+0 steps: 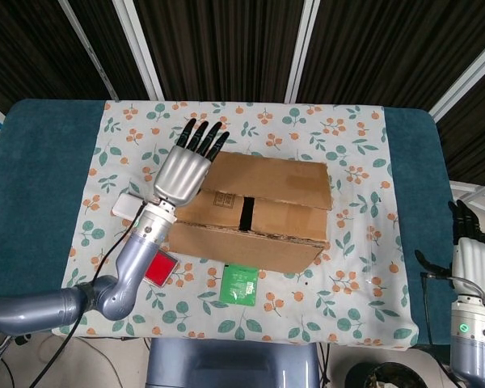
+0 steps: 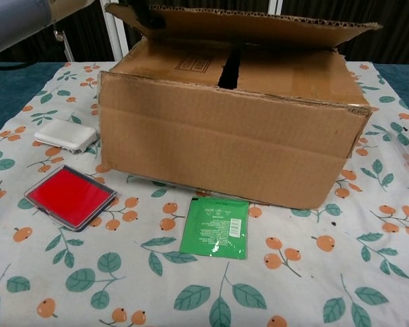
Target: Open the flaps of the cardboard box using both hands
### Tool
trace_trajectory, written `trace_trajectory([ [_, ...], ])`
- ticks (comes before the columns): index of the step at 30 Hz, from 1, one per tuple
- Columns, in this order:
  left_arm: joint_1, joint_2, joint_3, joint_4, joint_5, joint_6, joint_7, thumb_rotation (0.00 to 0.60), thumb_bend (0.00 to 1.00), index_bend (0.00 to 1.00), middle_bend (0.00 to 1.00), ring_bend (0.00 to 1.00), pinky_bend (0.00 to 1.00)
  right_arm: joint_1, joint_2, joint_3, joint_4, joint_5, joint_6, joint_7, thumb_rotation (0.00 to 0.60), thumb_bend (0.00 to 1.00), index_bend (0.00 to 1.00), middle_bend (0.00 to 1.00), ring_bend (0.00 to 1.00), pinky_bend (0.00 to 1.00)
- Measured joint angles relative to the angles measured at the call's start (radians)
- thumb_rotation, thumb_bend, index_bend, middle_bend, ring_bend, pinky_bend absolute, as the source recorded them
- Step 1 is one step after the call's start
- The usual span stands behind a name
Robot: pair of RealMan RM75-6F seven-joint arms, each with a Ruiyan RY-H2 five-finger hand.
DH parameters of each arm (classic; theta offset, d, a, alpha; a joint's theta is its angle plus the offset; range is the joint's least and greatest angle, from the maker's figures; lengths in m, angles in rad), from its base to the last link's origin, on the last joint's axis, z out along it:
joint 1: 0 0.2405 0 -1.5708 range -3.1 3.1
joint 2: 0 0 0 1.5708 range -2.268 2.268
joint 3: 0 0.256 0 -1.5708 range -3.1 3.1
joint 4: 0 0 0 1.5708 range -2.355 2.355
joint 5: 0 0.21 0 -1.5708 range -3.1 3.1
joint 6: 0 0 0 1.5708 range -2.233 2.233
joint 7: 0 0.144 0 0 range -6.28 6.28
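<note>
The cardboard box (image 1: pixel 250 218) (image 2: pixel 225 143) stands mid-table on the floral cloth. Its long top flap (image 1: pixel 271 178) (image 2: pixel 252 24) is raised towards the far side. Beneath it lie two inner flaps (image 2: pixel 286 71), flat, with a dark gap (image 1: pixel 244 212) between them. My left hand (image 1: pixel 184 168) is at the box's left end, fingers (image 1: pixel 202 136) straight and pointing away from me. Its dark fingertips (image 2: pixel 148 13) reach past the raised flap's left corner. My right hand (image 1: pixel 471 257) hangs beyond the table's right edge, far from the box, fingers straight and holding nothing.
A white pad (image 1: pixel 128 204) (image 2: pixel 65 134) lies left of the box. A red flat case (image 1: pixel 155 267) (image 2: pixel 69 196) sits near the front left corner. A green packet (image 1: pixel 240 284) (image 2: pixel 215 228) lies in front of the box. Teal table (image 1: pixel 40 186) borders the cloth.
</note>
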Motion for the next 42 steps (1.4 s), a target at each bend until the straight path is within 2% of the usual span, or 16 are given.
trace_trajectory([
  [8, -0.101, -0.016, -0.036, 0.205, -0.006, -0.066, -0.006, 0.6, 0.26, 0.0, 0.0, 0.0, 0.0, -0.012, -0.002, 0.014, 0.004, 0.002, -0.017, 0.009, 0.6, 0.26, 0.0, 0.0, 0.0, 0.21],
  [15, -0.21, -0.078, -0.054, 0.454, -0.008, -0.134, -0.039, 0.6, 0.26, 0.0, 0.0, 0.0, 0.0, -0.018, -0.003, 0.023, 0.004, 0.006, -0.04, 0.013, 0.6, 0.26, 0.0, 0.0, 0.0, 0.21],
  [21, -0.281, -0.149, -0.048, 0.656, -0.003, -0.185, -0.08, 0.6, 0.26, 0.0, 0.0, 0.0, 0.0, -0.037, -0.008, 0.022, 0.012, 0.005, -0.039, 0.031, 0.6, 0.26, 0.0, 0.0, 0.0, 0.21],
  [26, -0.317, -0.207, -0.032, 0.77, -0.002, -0.224, -0.121, 0.6, 0.25, 0.0, 0.0, 0.0, 0.0, -0.039, -0.005, 0.034, 0.013, 0.009, -0.051, 0.036, 0.6, 0.26, 0.0, 0.0, 0.0, 0.21],
  [30, -0.318, -0.218, -0.01, 0.783, 0.007, -0.235, -0.145, 0.6, 0.24, 0.0, 0.0, 0.0, 0.0, -0.038, 0.0, 0.041, 0.005, 0.014, -0.065, 0.035, 0.6, 0.26, 0.0, 0.0, 0.0, 0.21],
  [34, -0.306, -0.202, 0.0, 0.746, 0.017, -0.23, -0.162, 0.6, 0.22, 0.0, 0.0, 0.0, 0.0, -0.038, 0.003, 0.045, -0.002, 0.01, -0.07, 0.03, 0.6, 0.26, 0.0, 0.0, 0.0, 0.21],
  [38, -0.284, -0.164, 0.01, 0.666, 0.029, -0.215, -0.171, 0.6, 0.19, 0.0, 0.0, 0.0, 0.0, -0.049, 0.0, 0.035, 0.0, -0.002, -0.063, 0.035, 0.6, 0.26, 0.0, 0.0, 0.0, 0.21],
  [42, -0.243, -0.104, 0.022, 0.537, 0.035, -0.184, -0.174, 0.6, 0.17, 0.0, 0.0, 0.0, 0.0, -0.06, -0.006, 0.025, 0.012, -0.023, -0.055, 0.042, 0.6, 0.26, 0.0, 0.0, 0.0, 0.21],
])
